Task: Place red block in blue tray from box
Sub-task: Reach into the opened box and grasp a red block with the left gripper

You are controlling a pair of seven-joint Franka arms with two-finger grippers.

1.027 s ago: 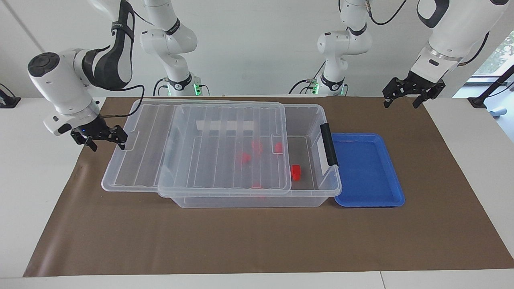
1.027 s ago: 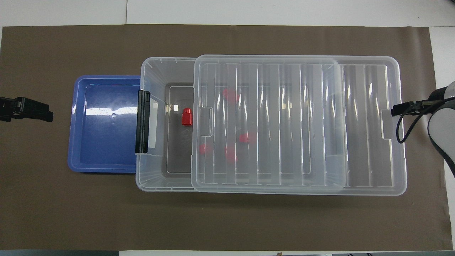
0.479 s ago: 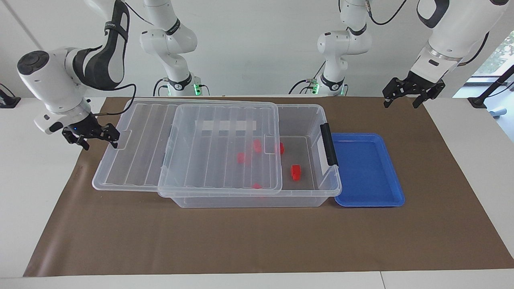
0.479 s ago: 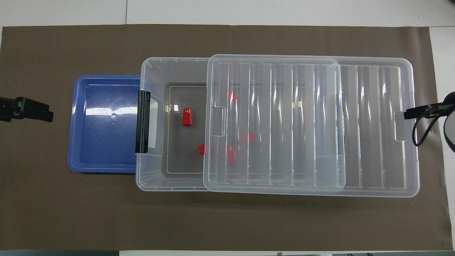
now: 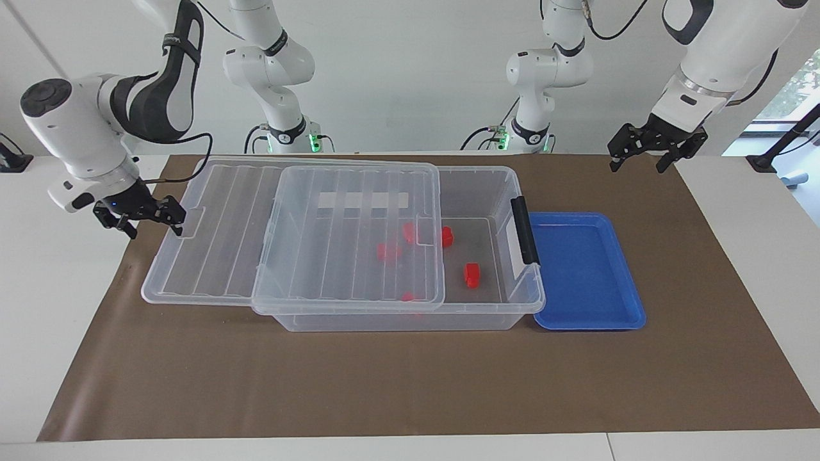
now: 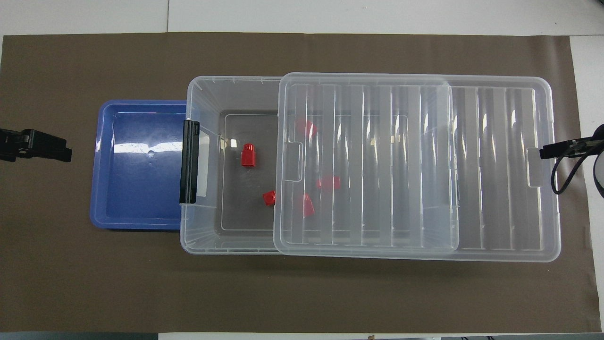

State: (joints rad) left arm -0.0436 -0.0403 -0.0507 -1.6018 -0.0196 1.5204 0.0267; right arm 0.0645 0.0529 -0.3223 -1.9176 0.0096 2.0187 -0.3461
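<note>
Clear lid (image 5: pixel 288 237) half off the box (image 5: pixel 506 301); red block (image 5: pixel 472 274) exposed, blue tray (image 5: pixel 586 269) unfilled. Right claw (image 5: pixel 150 218) at the lid's tab, left claw (image 5: pixel 640 150) waits over the surface (image 5: pixel 705 256); both grippers open.

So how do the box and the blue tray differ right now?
The box is clear, deep and large; the blue tray is opaque, shallow and much smaller. The box holds red blocks under a half-slid lid; the blue tray is empty and uncovered. Both are rectangular plastic, side by side.
</note>
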